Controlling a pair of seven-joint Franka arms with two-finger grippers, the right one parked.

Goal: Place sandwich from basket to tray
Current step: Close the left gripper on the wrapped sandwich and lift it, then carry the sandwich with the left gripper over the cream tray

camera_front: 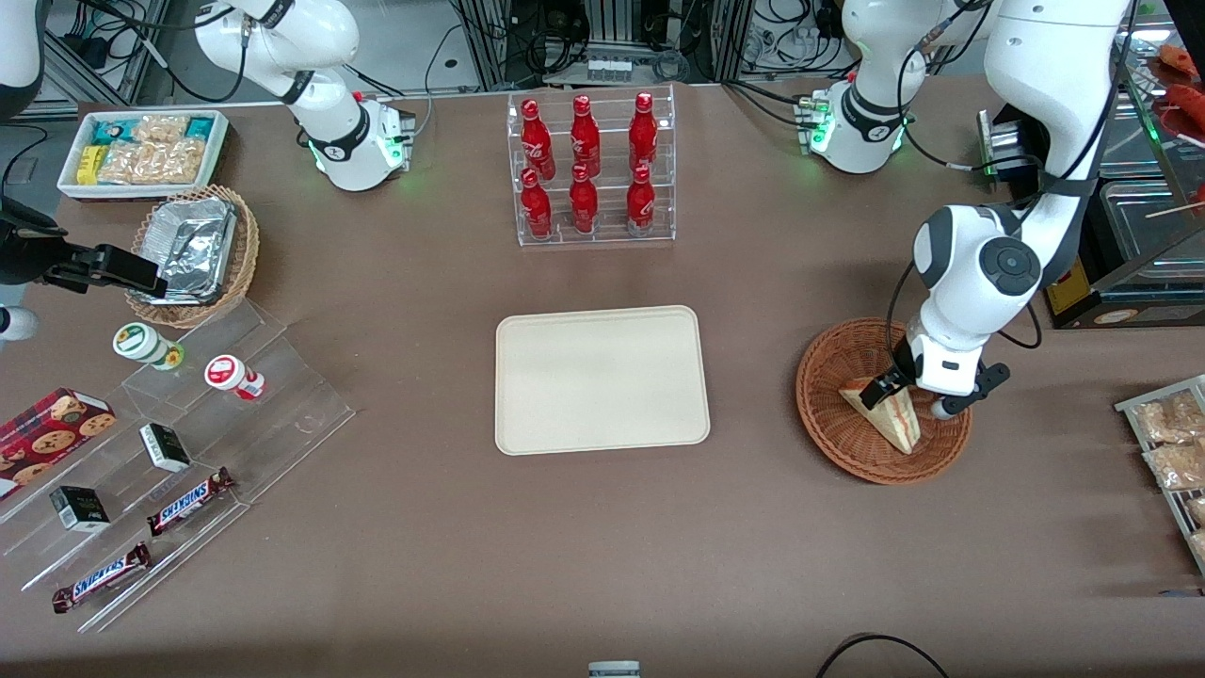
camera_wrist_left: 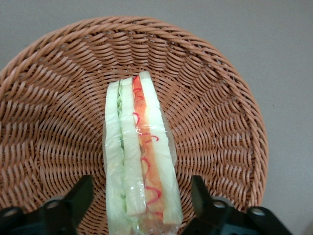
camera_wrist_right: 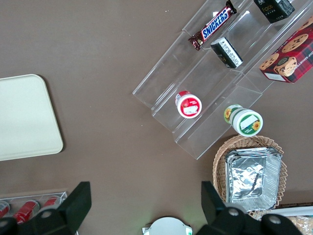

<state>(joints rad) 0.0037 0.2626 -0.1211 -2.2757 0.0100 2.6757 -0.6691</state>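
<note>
In the basket, the sandwich lies lengthwise between the gripper's spread fingers, cut edge up.

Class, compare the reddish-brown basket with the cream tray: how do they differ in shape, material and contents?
The basket is round and woven; the tray is rectangular and smooth. The basket holds the sandwich, with the gripper over it, jaws open either side; the tray holds nothing. Both rest on the brown table.

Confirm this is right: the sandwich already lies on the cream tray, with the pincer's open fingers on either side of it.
Not right. The sandwich lies in the basket, as the left wrist view shows; the tray holds nothing. The pincer does straddle it, fingers open.
</note>
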